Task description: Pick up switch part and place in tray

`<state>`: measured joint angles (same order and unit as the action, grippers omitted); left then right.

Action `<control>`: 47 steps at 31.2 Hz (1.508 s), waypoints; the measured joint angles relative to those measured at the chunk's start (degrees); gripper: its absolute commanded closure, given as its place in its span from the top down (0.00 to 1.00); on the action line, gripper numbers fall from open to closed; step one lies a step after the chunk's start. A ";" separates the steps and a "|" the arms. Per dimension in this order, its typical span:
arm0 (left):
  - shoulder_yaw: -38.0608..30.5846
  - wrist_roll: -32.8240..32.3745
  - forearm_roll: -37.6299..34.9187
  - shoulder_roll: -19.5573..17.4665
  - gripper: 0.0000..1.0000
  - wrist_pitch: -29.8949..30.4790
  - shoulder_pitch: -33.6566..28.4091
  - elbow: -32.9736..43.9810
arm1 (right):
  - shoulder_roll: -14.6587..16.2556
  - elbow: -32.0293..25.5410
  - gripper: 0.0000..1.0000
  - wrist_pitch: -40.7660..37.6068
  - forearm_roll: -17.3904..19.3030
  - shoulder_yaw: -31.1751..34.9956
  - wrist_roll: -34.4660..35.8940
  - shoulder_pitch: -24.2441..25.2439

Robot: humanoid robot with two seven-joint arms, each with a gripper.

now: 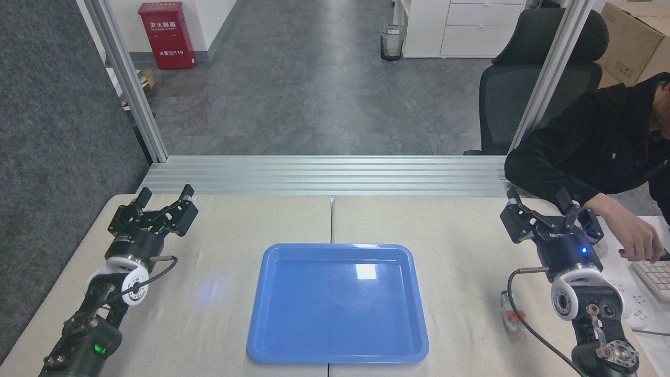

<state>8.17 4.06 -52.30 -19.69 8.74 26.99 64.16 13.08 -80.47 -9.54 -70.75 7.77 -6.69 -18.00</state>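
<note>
Head view: the blue tray (337,303) lies flat in the middle of the beige table (455,230), straddling the seam between the two tabletops, its glossy floor bare but for a reflected patch of light. The switch (509,310) lies on the table well to the right of the tray, just beside the right arm's wrist and partly crossed by the arm's black cable; its white body with an orange band shows, the rest is small and blurred. The left gripper (165,195) hangs over the far left of the table with its jaws spread wide and nothing between them. The right gripper (539,201) sits over the far right of the table, jaws likewise wide apart and empty, well clear of the switch. A person in a black sleeve (576,152) reaches a hand (639,246) toward a keyboard (654,277) at the right edge, close behind the right gripper
</note>
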 measured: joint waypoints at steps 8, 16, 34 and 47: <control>0.00 0.00 0.00 0.00 1.00 0.00 0.00 0.00 | -0.10 -0.21 1.00 0.06 0.00 0.06 0.07 0.25; 0.00 0.00 0.00 0.00 1.00 0.00 0.01 0.00 | -0.22 -0.38 1.00 0.09 0.00 0.09 0.24 0.35; 0.00 0.00 0.00 0.00 1.00 0.00 0.01 0.00 | 0.29 -0.32 1.00 -0.36 -0.54 -0.26 -0.27 0.48; 0.00 0.00 0.00 0.00 1.00 0.00 0.01 0.00 | 1.84 1.41 1.00 -0.83 -0.35 -0.47 -0.70 -0.82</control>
<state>8.17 4.06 -52.29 -19.69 8.74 27.00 64.16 14.92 -79.06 -10.37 -71.10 7.30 -7.39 -18.82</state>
